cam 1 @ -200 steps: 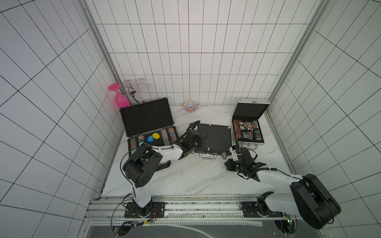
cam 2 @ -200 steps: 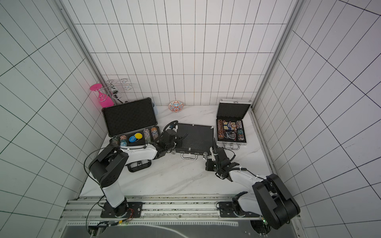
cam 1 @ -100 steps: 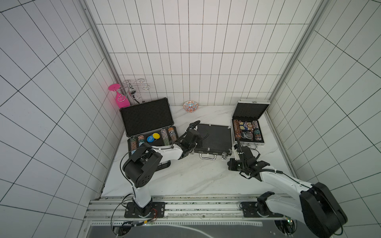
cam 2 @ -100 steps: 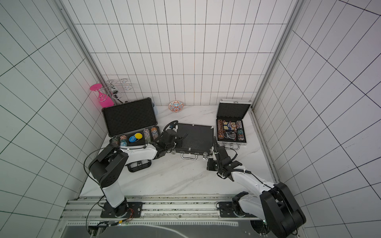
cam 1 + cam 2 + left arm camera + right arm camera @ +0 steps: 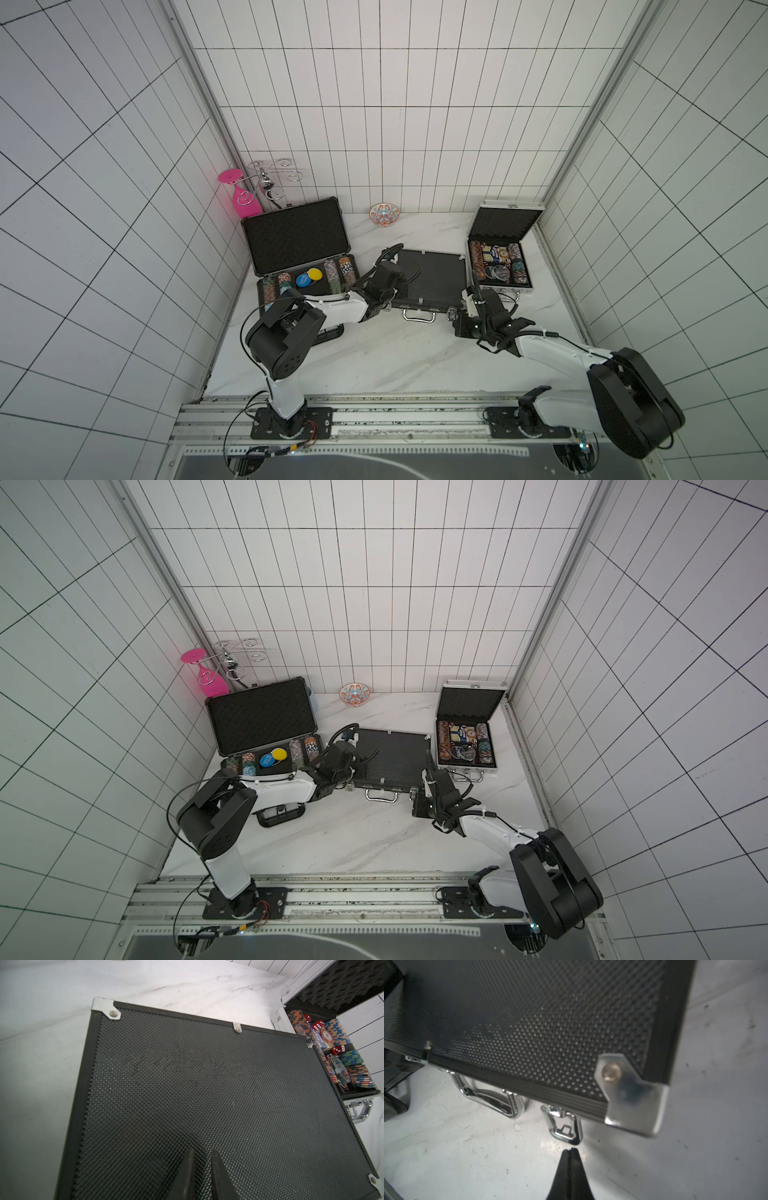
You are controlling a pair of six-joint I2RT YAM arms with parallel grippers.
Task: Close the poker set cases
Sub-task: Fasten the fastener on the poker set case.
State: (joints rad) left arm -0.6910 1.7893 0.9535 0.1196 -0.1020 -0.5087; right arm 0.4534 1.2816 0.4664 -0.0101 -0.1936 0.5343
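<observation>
In both top views the medium black case (image 5: 436,278) lies closed mid-table, the large case (image 5: 297,239) open at its 9 o'clock and the silver case (image 5: 505,224) open at its 3 o'clock. Only the wrist views reveal the jaws: the left gripper (image 5: 202,1154) is slightly apart over the closed case, and the right gripper (image 5: 571,1150) is pinched together just beside its front latch (image 5: 564,1128).

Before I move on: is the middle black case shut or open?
Shut. The middle black case lies flat with its studded lid down, no foam or chips showing; its front latch looks unfastened.
</observation>
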